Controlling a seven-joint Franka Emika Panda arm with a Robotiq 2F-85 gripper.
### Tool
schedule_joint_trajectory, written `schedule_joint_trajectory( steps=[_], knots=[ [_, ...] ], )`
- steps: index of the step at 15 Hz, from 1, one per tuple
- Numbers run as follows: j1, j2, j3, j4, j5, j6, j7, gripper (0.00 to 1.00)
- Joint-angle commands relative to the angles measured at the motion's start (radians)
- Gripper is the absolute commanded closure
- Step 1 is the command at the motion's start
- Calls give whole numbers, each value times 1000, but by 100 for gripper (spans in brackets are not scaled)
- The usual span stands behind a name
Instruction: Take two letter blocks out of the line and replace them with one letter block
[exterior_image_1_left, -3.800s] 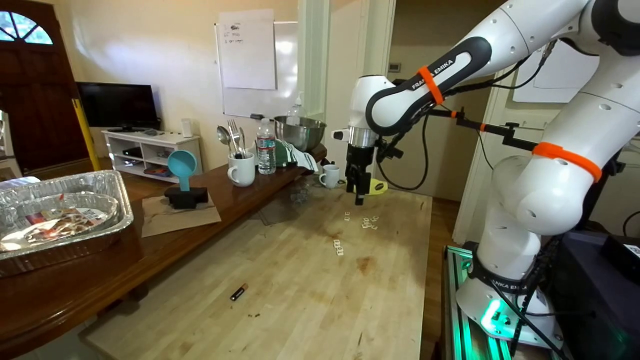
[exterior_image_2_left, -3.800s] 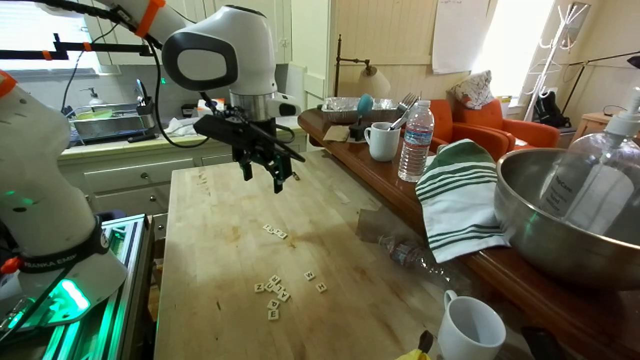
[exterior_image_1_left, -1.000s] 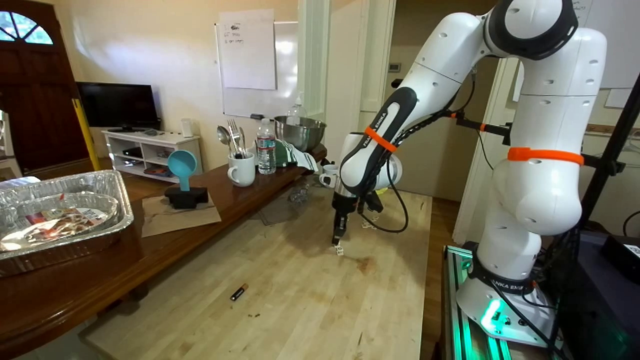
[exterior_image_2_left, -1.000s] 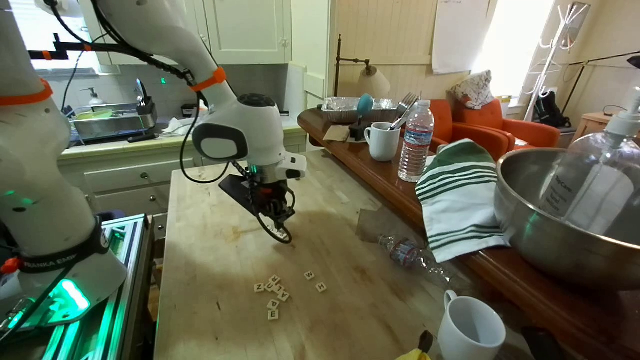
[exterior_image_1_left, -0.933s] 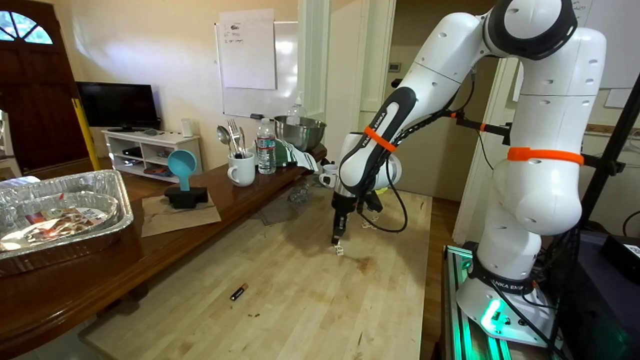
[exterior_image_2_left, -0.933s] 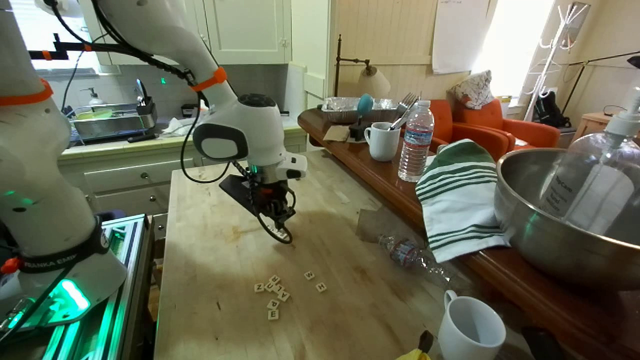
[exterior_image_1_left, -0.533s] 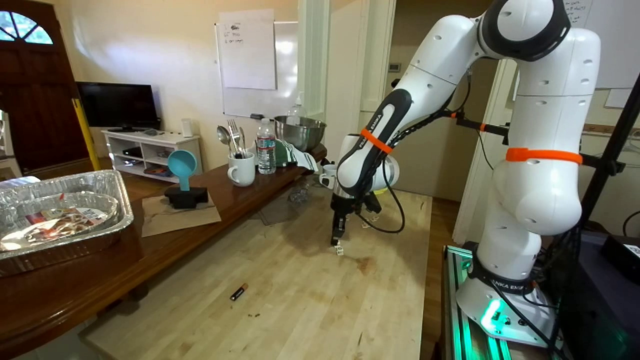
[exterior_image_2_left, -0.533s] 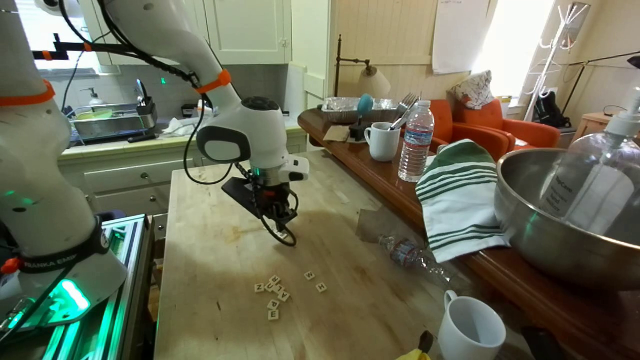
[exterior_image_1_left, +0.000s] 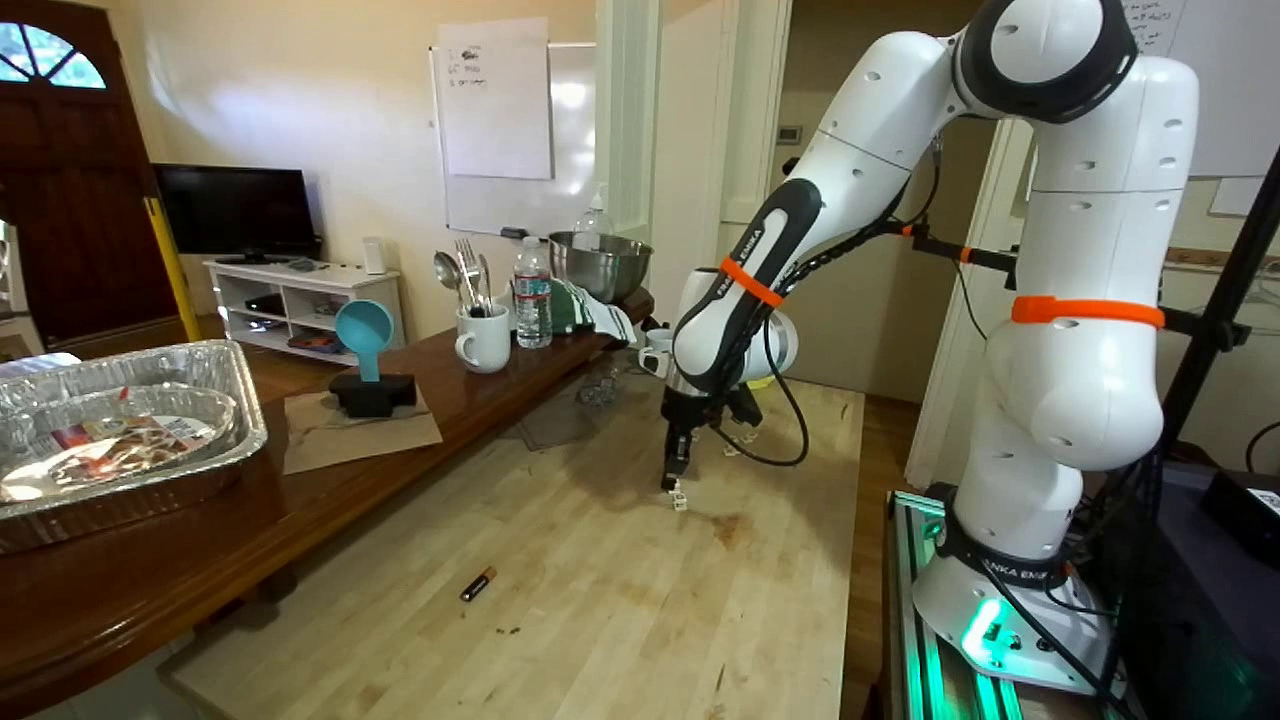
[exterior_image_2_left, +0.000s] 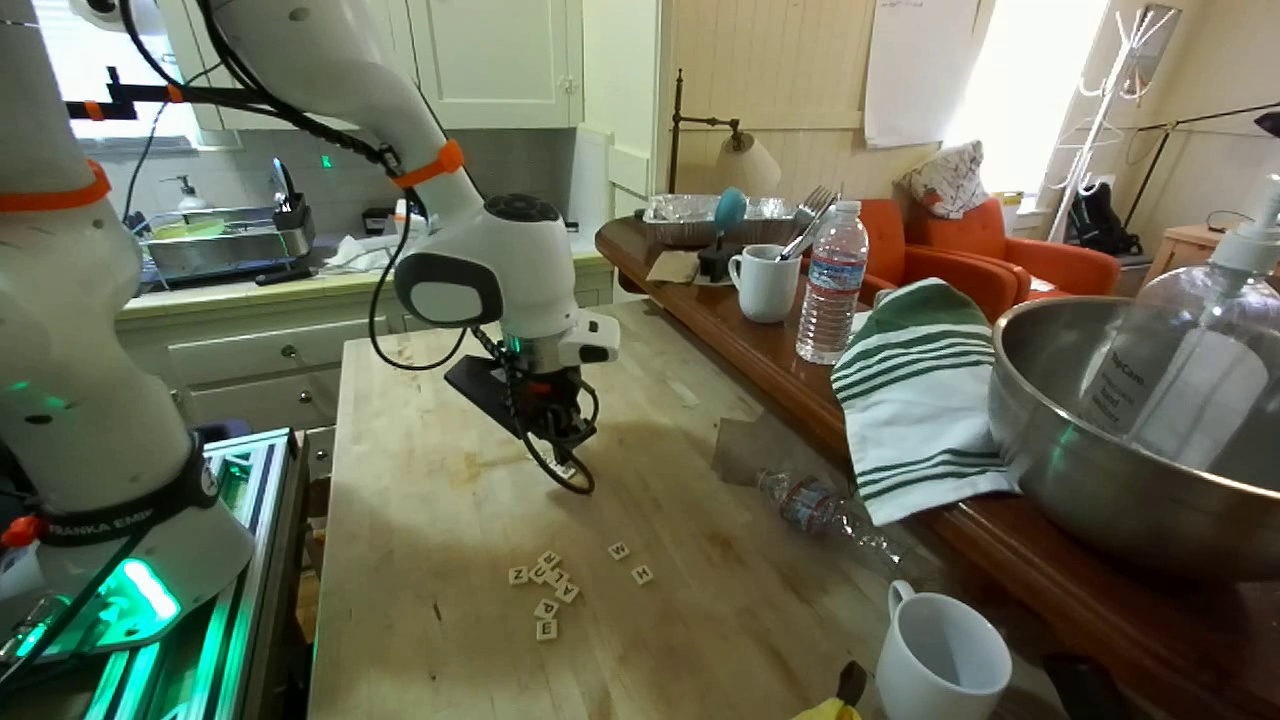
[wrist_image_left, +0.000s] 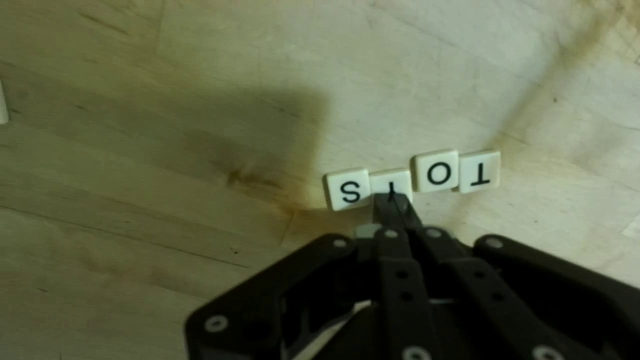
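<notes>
- Four-block line (wrist_image_left: 420, 175): lies on the surface (exterior_image_1_left: 600, 610), S block (wrist_image_left: 348, 189) at one end, T block (wrist_image_left: 480, 172) at the other.
- My pincer (wrist_image_left: 394, 199): closed, masking part of the inner block (wrist_image_left: 400, 181) beside S; I cannot confirm contact.
- Loose blocks (exterior_image_2_left: 557, 578): well apart from the line.

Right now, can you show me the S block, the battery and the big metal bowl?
S block (wrist_image_left: 348, 189), wrist view: the middle of its lettered face.
Battery (exterior_image_1_left: 477, 585), in an exterior view: its dark body.
Metal bowl (exterior_image_2_left: 1120, 505), in an exterior view: its outer wall.
</notes>
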Motion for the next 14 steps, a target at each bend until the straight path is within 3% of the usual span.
schedule_joint_trajectory(
  steps=[1,7,14],
  knots=[
    [-15,33,-17,7,-14,39,-20,100],
    [-48,32,-29,24,41,66,-73,100],
    [-60,39,-33,37,2,25,-62,100]
  ],
)
